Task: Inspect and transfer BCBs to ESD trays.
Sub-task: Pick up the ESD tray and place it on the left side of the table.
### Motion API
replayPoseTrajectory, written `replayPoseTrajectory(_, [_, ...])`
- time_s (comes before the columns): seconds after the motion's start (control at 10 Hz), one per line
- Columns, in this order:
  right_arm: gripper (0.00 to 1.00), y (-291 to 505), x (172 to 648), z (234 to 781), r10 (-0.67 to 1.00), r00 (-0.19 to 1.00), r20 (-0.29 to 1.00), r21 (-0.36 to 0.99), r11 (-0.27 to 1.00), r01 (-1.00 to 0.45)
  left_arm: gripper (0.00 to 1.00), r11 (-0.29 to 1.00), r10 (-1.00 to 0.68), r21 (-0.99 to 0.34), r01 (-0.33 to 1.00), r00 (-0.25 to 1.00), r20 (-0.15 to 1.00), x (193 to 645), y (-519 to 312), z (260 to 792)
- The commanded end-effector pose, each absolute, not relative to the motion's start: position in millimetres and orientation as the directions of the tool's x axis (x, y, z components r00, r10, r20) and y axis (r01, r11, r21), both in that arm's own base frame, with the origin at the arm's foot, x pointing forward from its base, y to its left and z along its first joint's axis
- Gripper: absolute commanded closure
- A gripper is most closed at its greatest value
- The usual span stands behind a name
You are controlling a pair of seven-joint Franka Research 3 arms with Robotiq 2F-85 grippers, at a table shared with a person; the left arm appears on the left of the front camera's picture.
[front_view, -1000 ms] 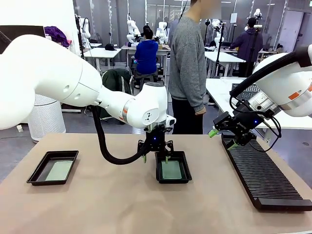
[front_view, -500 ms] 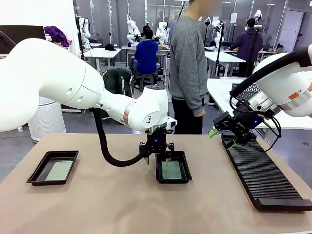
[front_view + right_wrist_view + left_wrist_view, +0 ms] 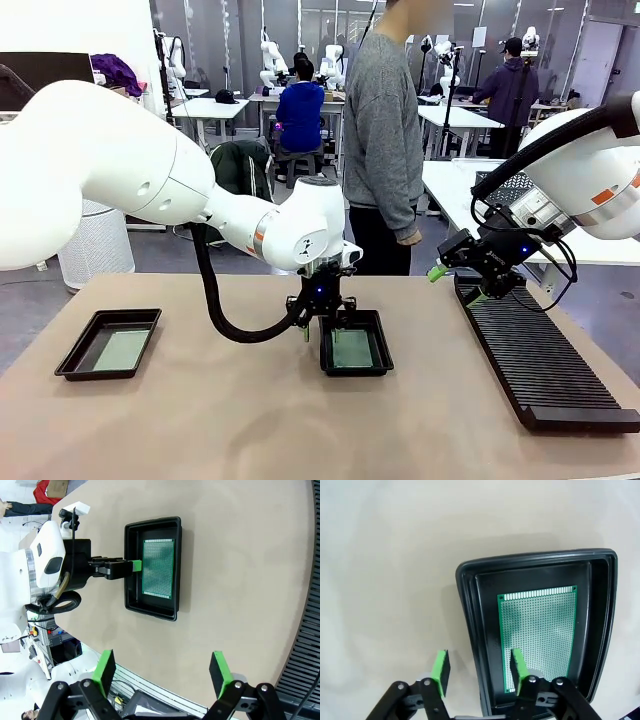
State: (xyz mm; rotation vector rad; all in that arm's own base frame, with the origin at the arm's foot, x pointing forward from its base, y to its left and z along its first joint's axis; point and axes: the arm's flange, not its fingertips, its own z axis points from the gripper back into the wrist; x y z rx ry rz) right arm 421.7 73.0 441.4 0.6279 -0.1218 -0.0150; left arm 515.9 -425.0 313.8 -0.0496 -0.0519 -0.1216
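Item: thin green perforated circuit board (image 3: 538, 635), lying flat in the shallow black plastic tray (image 3: 468, 610) at the table's middle.
Long axis: toward the far edge.
Left gripper (image 3: 479, 673): fingers apart, empty, straddling the tray's left rim.
Right gripper (image 3: 162, 673): spread, empty, above the black ribbed rack (image 3: 540, 360), well apart.
Nearer arm: left.
Second tray (image 3: 72, 352): near the table's left edge, board (image 3: 121, 350) inside.

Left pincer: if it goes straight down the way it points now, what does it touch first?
Probably the side rim of the black tray. The open left pincer straddles that rim, one finger over the table, the other over the green board. Depth is unclear.
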Motion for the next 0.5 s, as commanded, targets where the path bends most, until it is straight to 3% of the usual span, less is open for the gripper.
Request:
replayPoseTrajectory(0.0, [0.0,75.1,421.3,442.3,-0.07,0.992,0.107,0.586,0.81,-0.006,0.44,0.988,-0.147,-0.037,0.15,0.987,0.067,518.0,-422.4,313.1])
replayPoseTrajectory(0.1, [0.0,75.1,421.3,442.3,-0.07,0.992,0.107,0.586,0.81,-0.006,0.43,0.988,-0.145,-0.036,0.148,0.987,0.065,519.8,-422.0,313.4])
replayPoseTrajectory(0.2, [0.0,75.1,421.3,442.3,-0.07,0.992,0.107,0.586,0.81,-0.006,0.53,0.988,-0.145,-0.041,0.148,0.987,0.063,520.7,-422.7,311.9])
replayPoseTrajectory(0.3, [0.0,75.1,421.3,442.3,-0.07,0.992,0.107,0.586,0.81,-0.006,0.52,0.988,-0.146,-0.047,0.149,0.987,0.068,521.5,-422.9,313.1])
replayPoseTrajectory(0.4, [0.0,75.1,421.3,442.3,-0.07,0.992,0.107,0.586,0.81,-0.006,0.62,0.988,-0.143,-0.042,0.147,0.987,0.071,521.8,-422.1,313.8])
